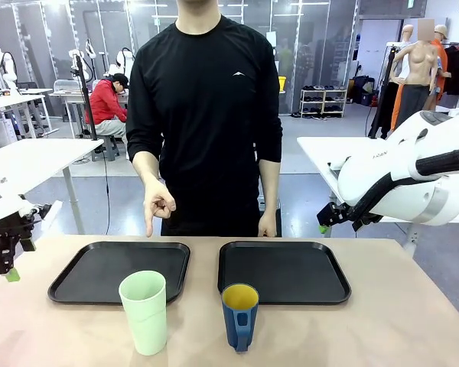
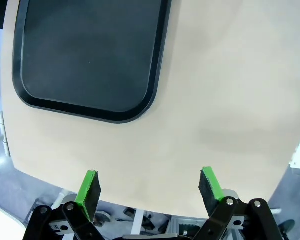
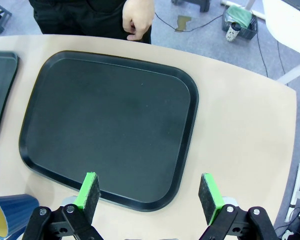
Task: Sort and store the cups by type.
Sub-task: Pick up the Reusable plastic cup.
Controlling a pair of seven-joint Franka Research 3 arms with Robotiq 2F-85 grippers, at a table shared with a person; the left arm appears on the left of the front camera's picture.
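Tumbler (image 1: 144,312), mug (image 1: 239,315) upright, mouths up

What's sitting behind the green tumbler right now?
The left black tray, flat on the table, with the person's hand pointing down above its far edge. The tumbler covers a short stretch of the tray's near rim.

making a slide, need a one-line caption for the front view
Mint-green tumbler and blue mug stand before two black trays; a person's hand points down over the left one.
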